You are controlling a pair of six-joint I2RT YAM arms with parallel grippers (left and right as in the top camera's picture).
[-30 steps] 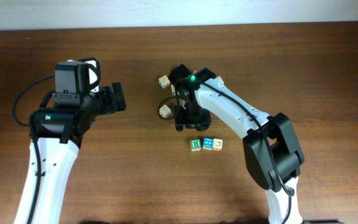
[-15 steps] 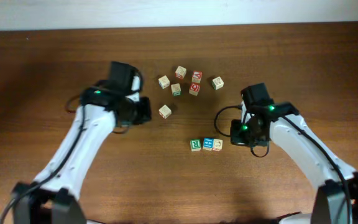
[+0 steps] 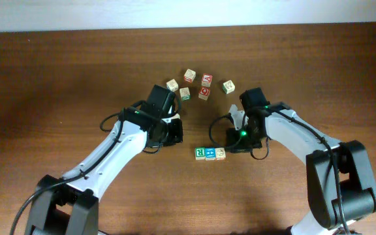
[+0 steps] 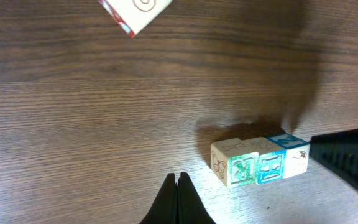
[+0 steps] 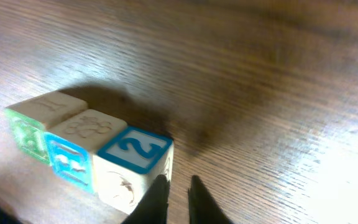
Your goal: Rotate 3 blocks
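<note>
Viewing: I see a brown wooden counter [image 3: 51,65] from overhead, with both arms bent in towards its middle.
Task blocks: the green block [image 3: 200,153], the blue block [image 3: 210,153] and the pale block [image 3: 220,153] sit in one tight row with their sides touching. The green one is nearest the left arm.
Left fingers [image 4: 178,190]: pressed together and holding nothing. Their tips are near the green end of the row but apart from it.
Right fingers [image 5: 163,198]: a narrow gap shows between them and nothing is gripped. The tips are just beside the pale end, and I cannot tell whether they touch it.
Other cubes: seven loose cubes [image 3: 203,93] lie scattered beyond the row, towards the far edge.
</note>
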